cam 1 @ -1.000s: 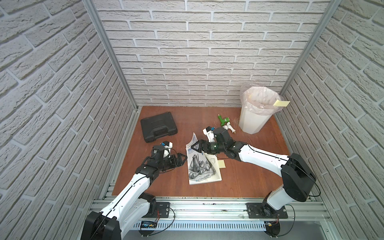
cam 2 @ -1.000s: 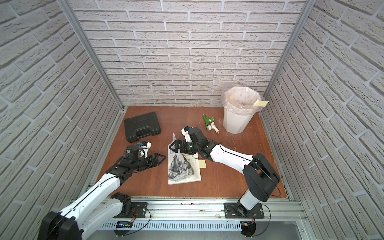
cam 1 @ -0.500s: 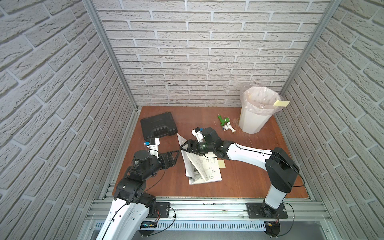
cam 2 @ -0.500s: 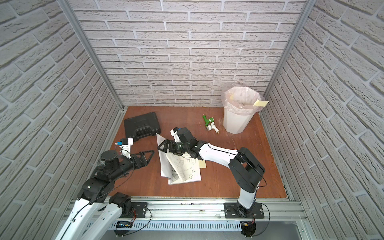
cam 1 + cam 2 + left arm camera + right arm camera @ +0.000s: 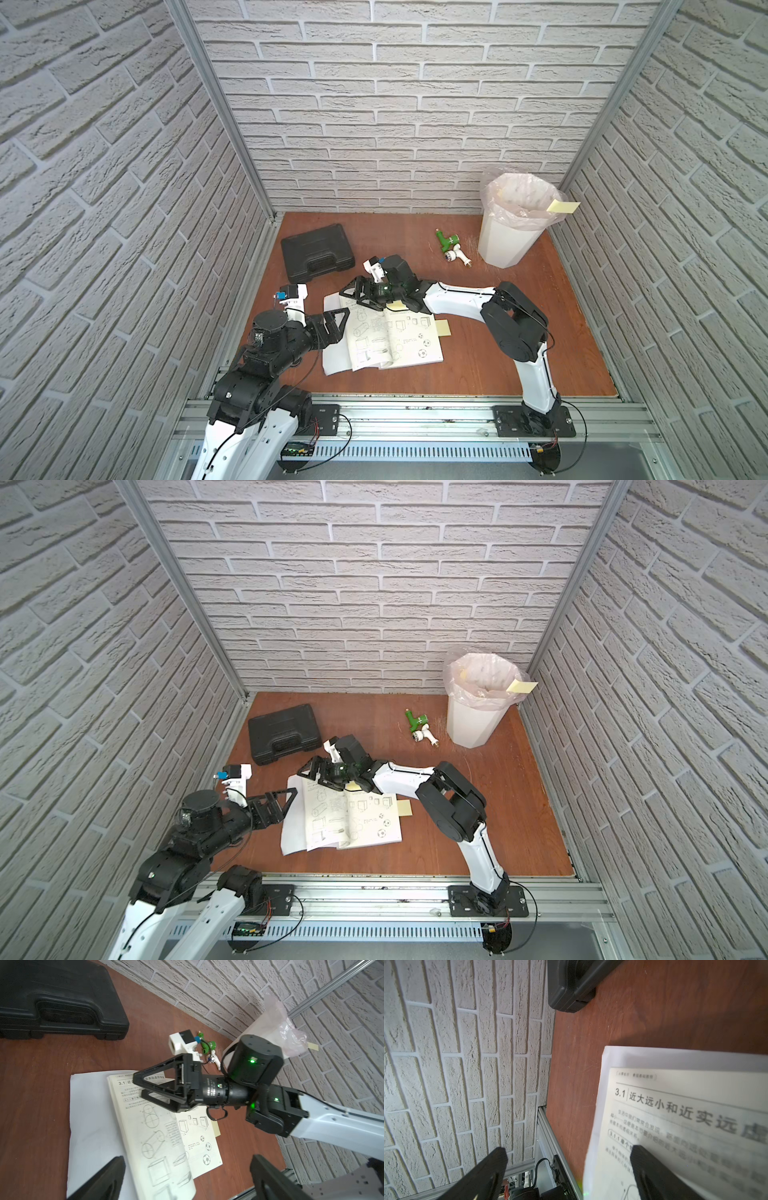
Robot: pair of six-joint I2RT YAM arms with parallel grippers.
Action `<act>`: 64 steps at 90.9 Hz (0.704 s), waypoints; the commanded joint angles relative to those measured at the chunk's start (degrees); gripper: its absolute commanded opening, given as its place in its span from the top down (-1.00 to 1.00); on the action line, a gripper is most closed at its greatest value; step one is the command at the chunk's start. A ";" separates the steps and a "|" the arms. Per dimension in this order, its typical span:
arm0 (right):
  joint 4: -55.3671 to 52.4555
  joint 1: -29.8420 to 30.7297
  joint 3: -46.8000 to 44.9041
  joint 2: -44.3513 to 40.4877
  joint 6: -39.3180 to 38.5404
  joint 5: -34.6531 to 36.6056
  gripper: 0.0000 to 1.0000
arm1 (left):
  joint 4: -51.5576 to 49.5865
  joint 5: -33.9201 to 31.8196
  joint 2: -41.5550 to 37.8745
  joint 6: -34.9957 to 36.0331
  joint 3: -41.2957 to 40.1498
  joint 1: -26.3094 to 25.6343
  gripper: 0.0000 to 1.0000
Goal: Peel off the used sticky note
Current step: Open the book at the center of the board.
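Two robot arms reach over a brown table (image 5: pixel 498 365). An open book (image 5: pixel 390 340) lies flat in the middle, with drawings of boxes and balls on its pages. One yellow sticky note (image 5: pixel 443 328) pokes out past the book's edge on the right arm's side. A second yellow note (image 5: pixel 395 305) sits at the top of that same page, partly under the right arm.

The right gripper (image 5: pixel 138 1084) hangs over the top of the other page, jaws wide apart, nothing in them. The left gripper (image 5: pixel 187 1157) is by the book's outer edge, also spread wide and empty.

A black case (image 5: pixel 317 257) sits at the back. A white bin (image 5: pixel 505 241) stands in the far corner with a third yellow note (image 5: pixel 564 206) on its rim. A green toy (image 5: pixel 448 240) lies near the bin.
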 commanded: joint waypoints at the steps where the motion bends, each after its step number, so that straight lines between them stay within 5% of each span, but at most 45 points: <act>1: 3.04 0.61 3.73 3.21 1.38 -2.06 -0.95 | 3.04 4.45 -0.37 1.58 0.33 0.28 -0.97; 26: 7.31 0.44 9.41 8.67 3.01 -5.64 -0.95 | 14.25 13.83 0.15 -2.82 -8.06 -0.16 -0.96; 64: 7.61 -3.33 4.83 0.04 0.08 -3.36 -0.94 | 26.36 9.38 6.29 -6.69 -15.72 -8.79 -0.97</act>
